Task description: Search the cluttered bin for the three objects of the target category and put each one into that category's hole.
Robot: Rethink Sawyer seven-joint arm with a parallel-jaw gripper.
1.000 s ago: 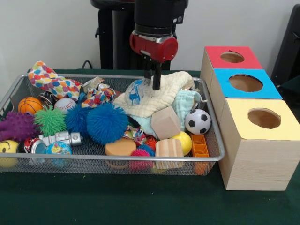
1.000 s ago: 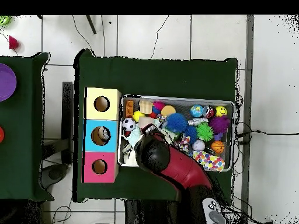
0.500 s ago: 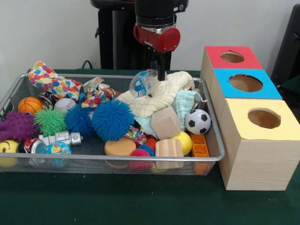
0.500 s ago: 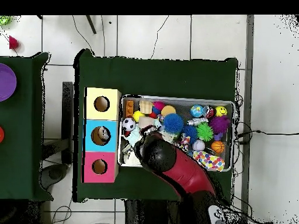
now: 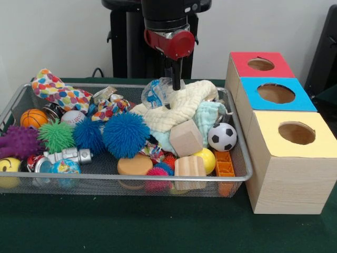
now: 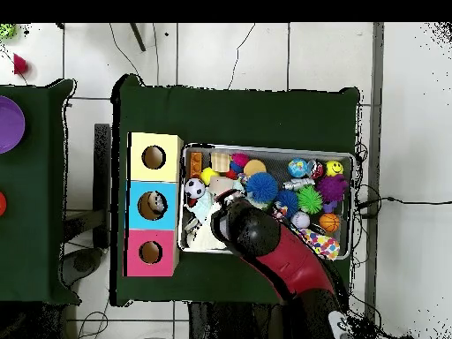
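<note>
Gripper (image 5: 173,83) pinches a clear crinkly bag with blue print (image 5: 156,92), lifted at 12 o'clock of the mesh bin (image 5: 238,158), just over the cream cloth (image 5: 179,109). Bag contents unreadable. In the overhead view the arm (image 6: 269,252) hides gripper and bag. Blue box's hole (image 6: 151,206) shows something inside, indistinct.

You have one wire bin (image 5: 238,176) and three boxes with holes at the frame's right: one red box (image 5: 260,64), one blue box (image 5: 276,95), one yellow box (image 5: 295,134). In the bin you can count two wooden blocks (image 5: 185,138), two blue spiky balls (image 5: 124,135), one green spiky ball (image 5: 56,135) and one purple spiky ball (image 5: 19,142). You also have one soccer ball (image 5: 222,136), one basketball (image 5: 33,118), one baseball (image 5: 72,117) and one smiley ball (image 5: 8,165).
</note>
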